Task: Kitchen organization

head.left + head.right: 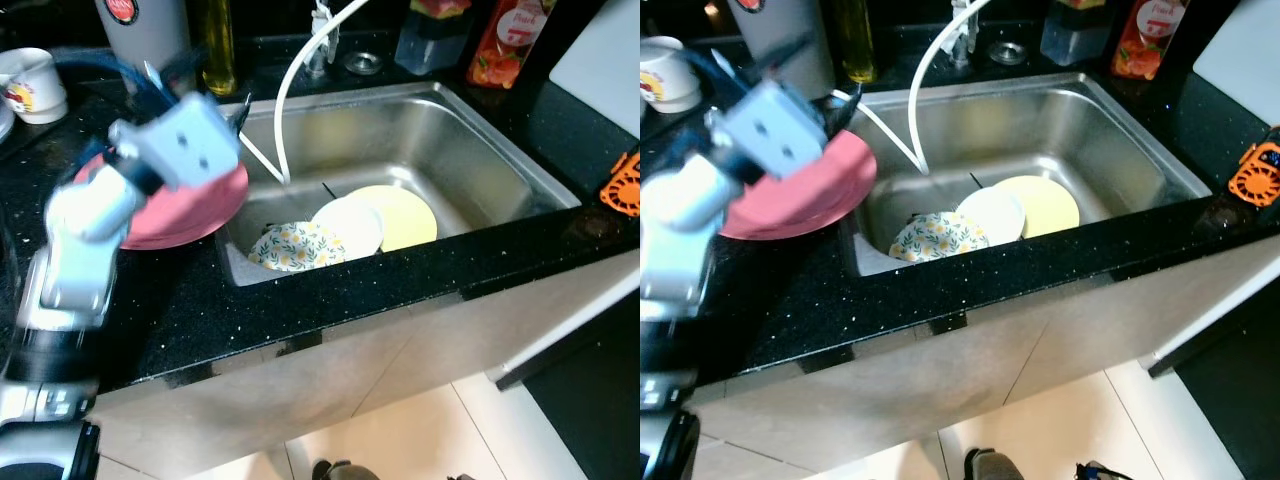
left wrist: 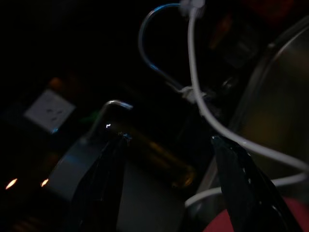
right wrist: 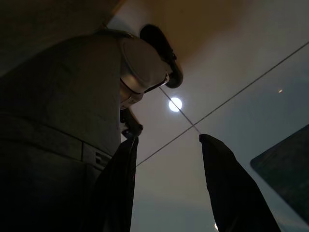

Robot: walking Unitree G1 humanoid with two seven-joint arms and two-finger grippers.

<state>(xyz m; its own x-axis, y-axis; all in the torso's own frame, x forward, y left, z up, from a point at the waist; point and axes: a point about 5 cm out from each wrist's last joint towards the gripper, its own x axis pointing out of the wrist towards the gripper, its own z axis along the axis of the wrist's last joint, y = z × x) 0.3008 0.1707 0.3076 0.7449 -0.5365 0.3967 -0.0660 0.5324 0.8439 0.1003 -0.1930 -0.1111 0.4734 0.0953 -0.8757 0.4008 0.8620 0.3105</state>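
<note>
Left arm (image 1: 90, 240) motion-blurred, its wrist block covering part of the pink plate (image 1: 190, 210); black counter (image 1: 330, 290) front edge hides the near rims of the floral plate (image 1: 295, 247) and the white plate (image 1: 350, 225) in the sink (image 1: 480, 140). Bottles (image 1: 510, 40) (labels unreadable) cut off at top edge; orange object (image 1: 624, 185) cut by right edge; left wrist view too dark to identify much.

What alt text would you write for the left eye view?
A steel sink in a black counter holds three plates: floral, white and yellow. The robot's left arm reaches over a pink plate on the counter beside it.
</note>
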